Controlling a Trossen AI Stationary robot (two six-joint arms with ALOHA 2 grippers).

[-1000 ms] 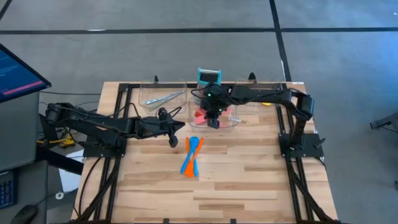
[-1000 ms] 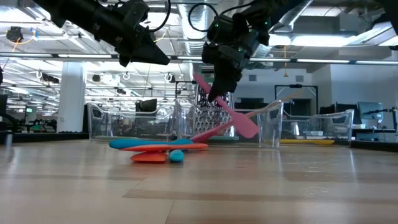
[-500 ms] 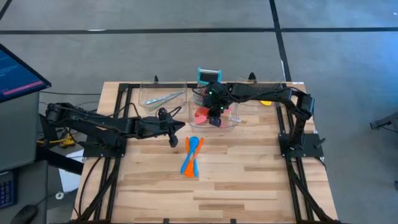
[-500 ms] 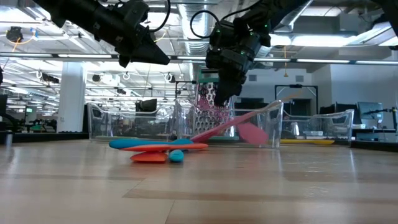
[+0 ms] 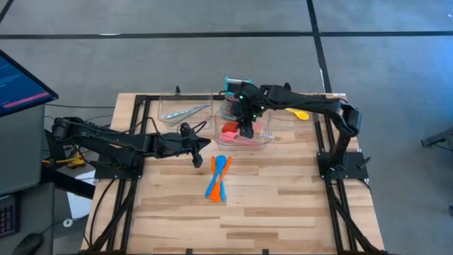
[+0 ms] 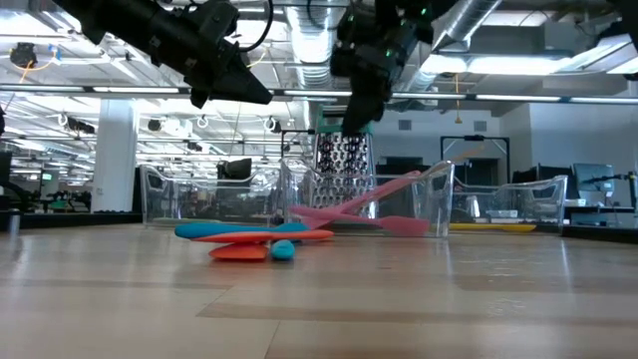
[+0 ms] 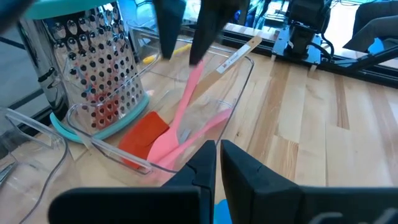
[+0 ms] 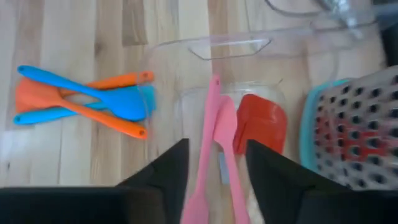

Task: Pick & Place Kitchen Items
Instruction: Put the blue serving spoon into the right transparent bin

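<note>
Plainly, the chief risk lay at the middle tray (image 5: 263,139), where the right gripper (image 5: 245,130) hung with its fingers spread and nothing between them. Two pink utensils (image 8: 214,149) lay inside it, crossed over each other and next to a red spatula (image 8: 261,129), lying lengthwise and seemingly leaning toward the tray's right end. A careless lift or sideways swing of that arm could have clipped a raised handle and flipped a utensil back out, and the light clear tray might have slid with it. The grater (image 6: 345,168) stood just behind the gripper, close enough to be knocked. The left gripper (image 5: 197,160) waited above the table between the left tray (image 5: 152,113) and the loose pile (image 5: 218,178), fingers pressed together on nothing; had the right arm gone for the pile, the two arms could have crowded each other. The pile itself was tangled, so a pinch might have caught two pieces at once.

Counted from largest to smallest: one table, two arms, three clear trays, one grater, one pair of tongs (image 5: 185,112) in the left tray. The pile looked like two orange and two blue pieces, though the overlap left that unsure. One yellow utensil (image 5: 299,112) lay in the right tray.
</note>
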